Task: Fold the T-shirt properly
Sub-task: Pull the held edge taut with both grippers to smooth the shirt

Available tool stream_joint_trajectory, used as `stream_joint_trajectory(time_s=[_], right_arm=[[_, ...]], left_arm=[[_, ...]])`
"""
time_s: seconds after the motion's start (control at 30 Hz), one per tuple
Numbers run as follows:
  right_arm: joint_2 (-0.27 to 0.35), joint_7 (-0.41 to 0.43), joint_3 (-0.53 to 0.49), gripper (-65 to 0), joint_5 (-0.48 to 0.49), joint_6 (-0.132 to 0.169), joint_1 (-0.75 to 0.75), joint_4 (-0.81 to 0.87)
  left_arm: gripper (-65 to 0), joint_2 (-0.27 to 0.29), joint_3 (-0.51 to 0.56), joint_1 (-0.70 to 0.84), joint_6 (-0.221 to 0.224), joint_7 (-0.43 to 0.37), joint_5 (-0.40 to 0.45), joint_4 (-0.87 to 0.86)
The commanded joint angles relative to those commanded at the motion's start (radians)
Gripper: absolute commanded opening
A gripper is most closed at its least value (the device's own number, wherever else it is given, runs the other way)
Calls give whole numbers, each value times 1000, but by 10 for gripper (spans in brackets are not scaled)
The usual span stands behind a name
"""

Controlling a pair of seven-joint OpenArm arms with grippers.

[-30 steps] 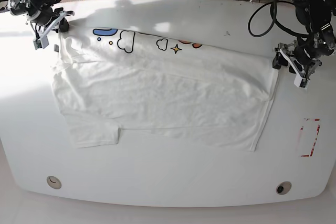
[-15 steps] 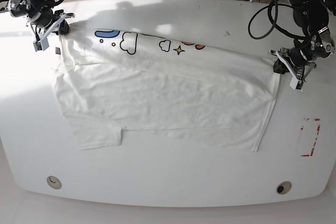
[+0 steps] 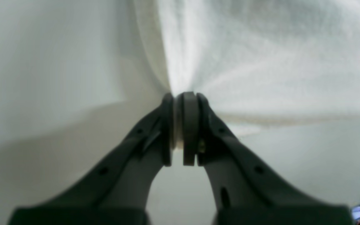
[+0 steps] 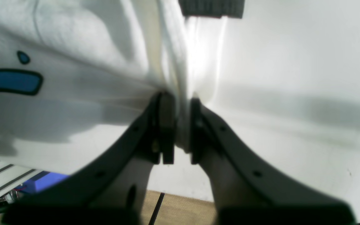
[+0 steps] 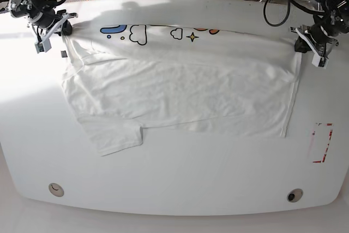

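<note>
White T-shirt [image 5: 185,91] printed with blue, orange and yellow on a white desk [image 5: 180,184].
Black outlines edge its clouds [image 5: 138,35] and yellow star [image 5: 192,37].

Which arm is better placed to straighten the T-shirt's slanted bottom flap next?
Probably the right: the right gripper holds the corner on the flap's side, while the left gripper grips the T-shirt's opposite corner. It would likely need to let go first.
</note>
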Motion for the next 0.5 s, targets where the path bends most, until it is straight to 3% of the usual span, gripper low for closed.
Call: stream_joint_trajectory(time_s=[0.27,0.43,0.5], right_arm=[[2,-3,0,-590,2,0,-64,3],[-5,-3,2,-580,5,0,-97,3],[-5,-3,6,-525,5,0,-97,3]], left_arm=[[-628,-3,-26,127,0,2,0,48],[-533,5,-35,199,0,2,-3,127],[-510,5,-31,203,0,2,-3,129]])
